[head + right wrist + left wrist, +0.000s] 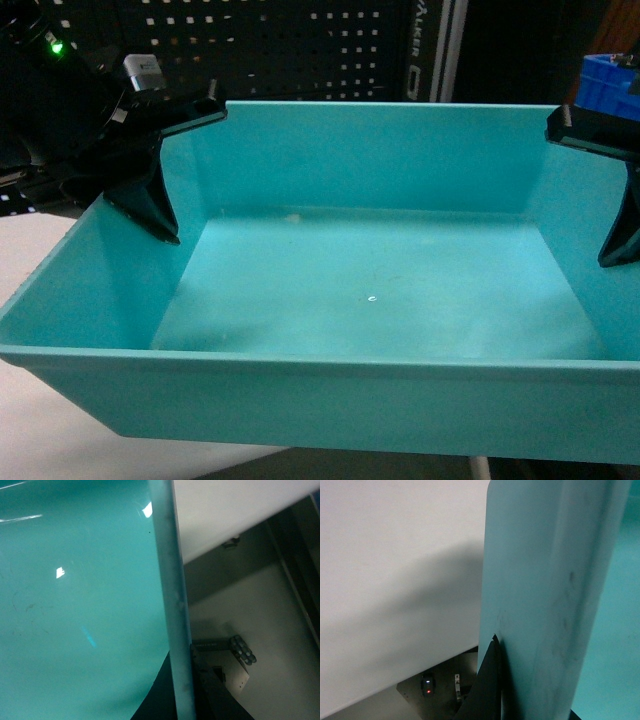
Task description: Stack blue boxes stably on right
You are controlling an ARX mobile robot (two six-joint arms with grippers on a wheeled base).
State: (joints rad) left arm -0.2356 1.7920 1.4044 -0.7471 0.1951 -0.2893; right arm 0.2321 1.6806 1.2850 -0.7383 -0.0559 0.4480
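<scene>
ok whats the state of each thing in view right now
turquoise tub: open-topped, nothing inside, lifted close to the head camera, roughly level
left end effector: shut on the tub's left wall, one finger inside
right end effector: shut on the tub's right wall
dark blue crate: behind at far right, mostly hidden

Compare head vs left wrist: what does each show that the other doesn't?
Head only: the turquoise tub whole and empty, the right gripper on its right wall, a dark blue crate, a pegboard behind. Left wrist only: a red indicator light on gear below the table edge. Both: the left gripper clamped over the tub's left wall, and the white table beside it.
</scene>
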